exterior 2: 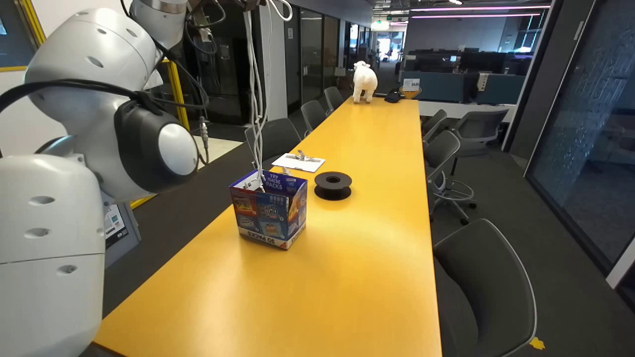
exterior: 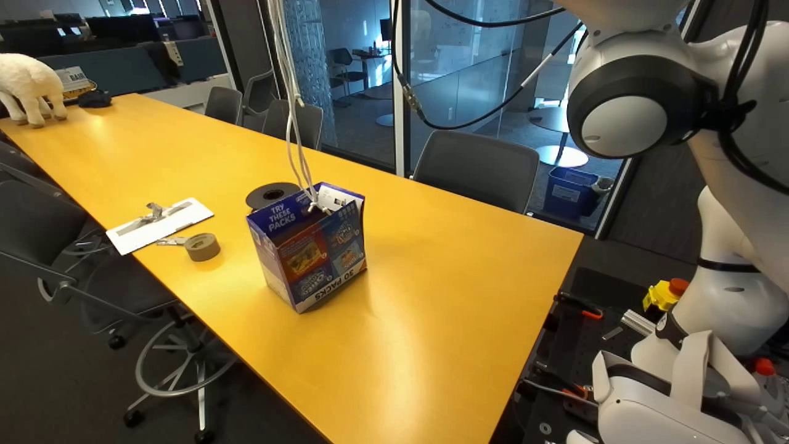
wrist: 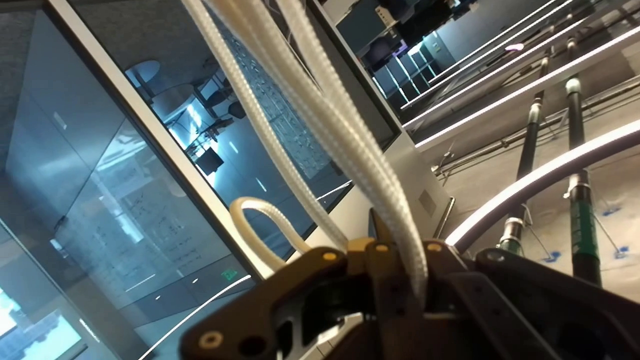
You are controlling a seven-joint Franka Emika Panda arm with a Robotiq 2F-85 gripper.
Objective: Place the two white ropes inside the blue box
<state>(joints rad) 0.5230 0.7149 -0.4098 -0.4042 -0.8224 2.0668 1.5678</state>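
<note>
Gripper (wrist: 402, 250) is clamping on the white ropes (wrist: 360, 155): in the wrist view its fingers are pressing in with strands running between them, and a loop is sticking out to the left. Strands are overlapping, so cannot tell the two ropes apart. In both exterior views the ropes are hanging down from above, and their knotted lower ends are dangling in the open top of the blue box (exterior: 323, 253); cannot tell whether they are touching the bottom.

Box is standing upright on the yellow table (exterior: 431, 308), printed sides showing. Robot arm (exterior 2: 94, 129) is looming near left in an exterior view. In that same view a black spool (exterior 2: 333, 186) is lying flat just right of the box, and a clipboard (exterior 2: 289, 163) is resting farther off, beyond the box. In an exterior view a roll of brown tape (exterior: 202, 246) is sitting left of the box, between it and the clipboard. White headset (exterior: 653, 401) is lying near right, off the table. White plush sheep (exterior 2: 365, 82) is standing at the far end. Grey chairs (exterior: 478, 166) are lining both long sides.
</note>
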